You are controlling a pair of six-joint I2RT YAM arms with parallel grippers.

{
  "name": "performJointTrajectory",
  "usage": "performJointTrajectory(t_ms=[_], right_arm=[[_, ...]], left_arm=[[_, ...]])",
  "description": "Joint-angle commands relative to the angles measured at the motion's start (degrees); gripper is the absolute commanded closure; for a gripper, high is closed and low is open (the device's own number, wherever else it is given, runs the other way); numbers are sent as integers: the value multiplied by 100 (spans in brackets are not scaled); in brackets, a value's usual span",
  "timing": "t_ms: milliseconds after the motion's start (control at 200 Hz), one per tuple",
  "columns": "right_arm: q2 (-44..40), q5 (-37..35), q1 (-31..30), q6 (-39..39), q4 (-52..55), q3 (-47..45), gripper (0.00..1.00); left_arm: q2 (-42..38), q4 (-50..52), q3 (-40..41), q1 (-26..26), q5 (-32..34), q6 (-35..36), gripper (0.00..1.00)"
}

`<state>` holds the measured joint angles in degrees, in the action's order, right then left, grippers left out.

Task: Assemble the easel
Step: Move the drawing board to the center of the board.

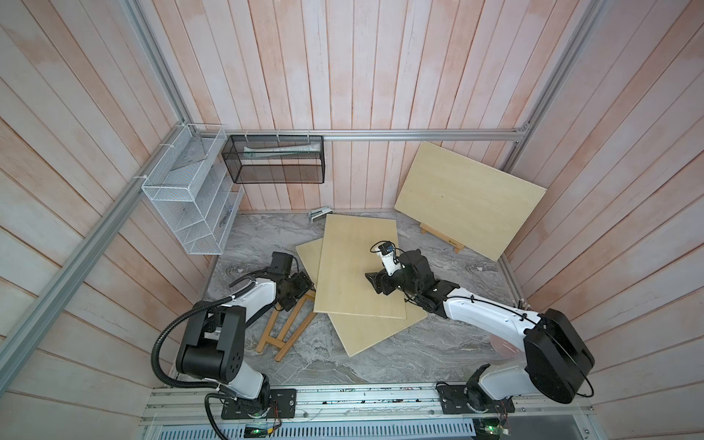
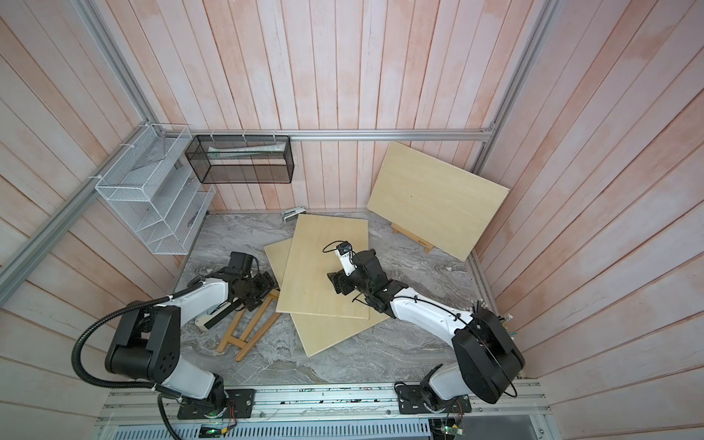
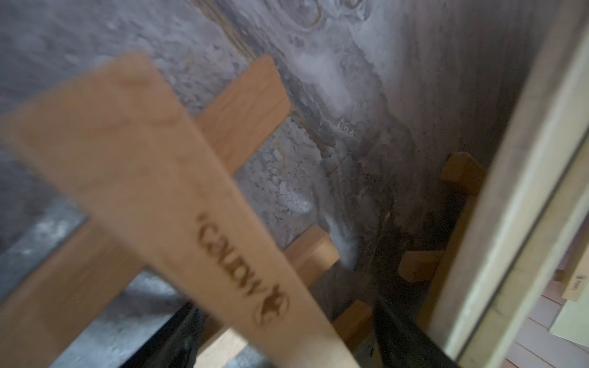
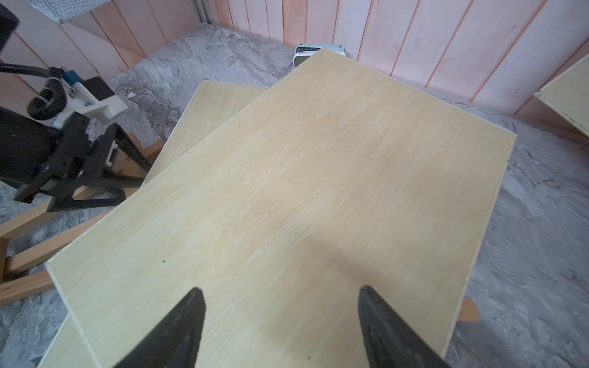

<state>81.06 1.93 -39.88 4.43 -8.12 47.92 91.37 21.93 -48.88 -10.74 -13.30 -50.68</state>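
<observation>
A wooden easel [image 1: 284, 331] [image 2: 247, 331] lies flat on the grey table at the front left, its top end tucked under two pale boards. My left gripper [image 1: 295, 291] [image 2: 263, 289] [image 4: 134, 178] is at that top end beside the upper board [image 1: 358, 266]. It stands open astride the easel's branded slat [image 3: 159, 175], with gaps on both sides of the slat in the left wrist view [image 3: 287, 318]. My right gripper [image 1: 371, 278] [image 4: 280, 290] hovers open over the middle of the upper board [image 4: 318, 175], holding nothing. The lower board [image 1: 377, 331] sticks out towards the front.
A third board [image 1: 468, 198] leans on a small standing easel [image 1: 442, 236] at the back right. A white wire rack [image 1: 190, 198] and a black mesh basket [image 1: 274, 160] hang on the left and back walls. A small white device [image 1: 320, 213] lies by the back wall.
</observation>
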Motion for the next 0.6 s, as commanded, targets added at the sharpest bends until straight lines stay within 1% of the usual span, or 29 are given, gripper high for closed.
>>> performJointTrajectory(t_ms=[0, 165, 275, 445, 550, 595], right_arm=[[-250, -248, 118, -10, 156, -101, 22], [-366, -259, 180, 32, 246, -83, 22], [-480, -256, 233, 83, 276, -108, 22], [-607, -168, 295, 157, 337, -142, 22], [-562, -87, 292, 166, 333, -160, 22], [-532, -27, 290, 162, 346, -145, 22]], left_arm=[[293, -490, -425, -297, -211, -145, 14], [889, -761, -929, -657, -271, -332, 15], [1250, -866, -1264, -807, -371, -390, 15], [1614, -878, -1713, -867, -326, -245, 15], [1856, -755, -2123, -866, -350, -41, 15], [1885, -611, -2298, -861, -256, 101, 15]])
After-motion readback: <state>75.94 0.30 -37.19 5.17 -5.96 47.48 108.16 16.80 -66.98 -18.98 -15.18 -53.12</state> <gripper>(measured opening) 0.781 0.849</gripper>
